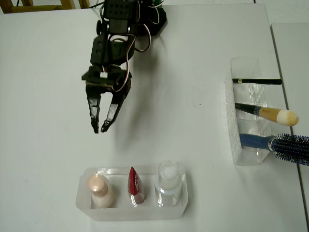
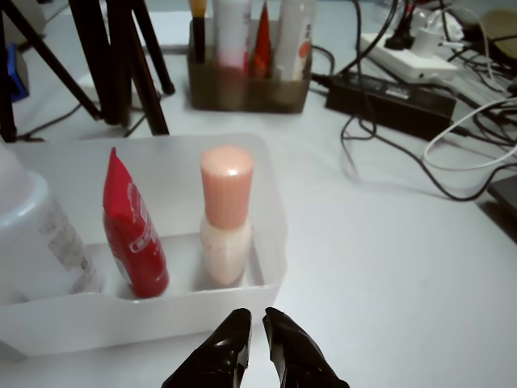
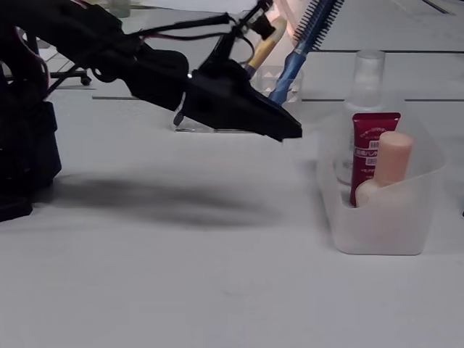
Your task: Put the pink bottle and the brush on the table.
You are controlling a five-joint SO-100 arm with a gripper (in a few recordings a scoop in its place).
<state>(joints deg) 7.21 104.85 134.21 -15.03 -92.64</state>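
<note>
The white worktop (image 1: 48,169) carried two clear trays: a long one (image 1: 241,145) at the right edge of the overhead view and a low one (image 1: 133,210) near the bottom. The arm reached from the top of that view, its jaws (image 1: 102,126) hanging above bare worktop, empty and only narrowly parted, the tips near each other in the wrist view (image 2: 257,323). The bottle (image 1: 100,191) stood upright in the left compartment of the low tray, straight beyond the jaws and a little below them, its long axis vertical, with a red tube (image 1: 135,186) just beside it. The brush (image 1: 268,113) lay across the long tray, well off to the right, its bristles pointing right. The bottle was judged the nearer target, calling for wider jaws around its neck.
</note>
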